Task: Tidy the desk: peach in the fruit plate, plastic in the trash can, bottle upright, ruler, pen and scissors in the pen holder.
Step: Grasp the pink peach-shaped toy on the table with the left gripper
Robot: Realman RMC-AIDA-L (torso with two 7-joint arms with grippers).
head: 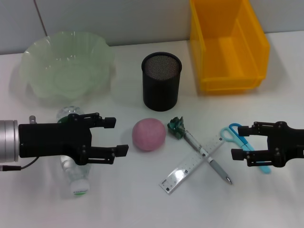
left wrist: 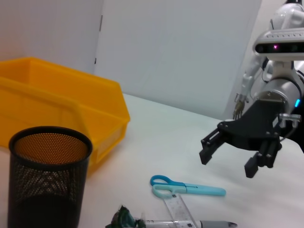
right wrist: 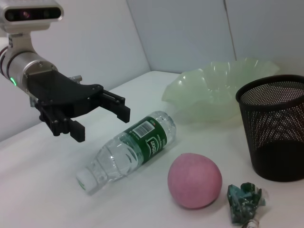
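- The left gripper (head: 116,136) is hovering over the white table (head: 118,204) with its fingers spread apart and nothing between them, just above the lying bottle (head: 73,166)
- The bottle is lying on its side under that arm, its white cap pointing toward the near table edge; in the right wrist view the bottle (right wrist: 130,149) is showing a green label and sitting apart from the gripper (right wrist: 102,116) above it
- The right gripper (head: 242,141) is hanging at the right side with its fingers released, holding nothing, right over the scissors (head: 237,137)
- The scissors, with blue and pale handles, are lying flat on the table; in the left wrist view the scissors (left wrist: 185,188) are resting below the right gripper (left wrist: 228,156), not touching it
- The peach (head: 149,134) is sitting on the table between the two grippers, in front of the black mesh pen holder (head: 161,80)
- The crumpled green plastic (head: 175,127) is lying just beside the peach, touching the top end of the pen (head: 206,159)
- The pen is lying crossed over the clear ruler (head: 192,166)
- The pale green fruit plate (head: 66,64) is standing at the far left, and the yellow bin (head: 228,45) at the far right
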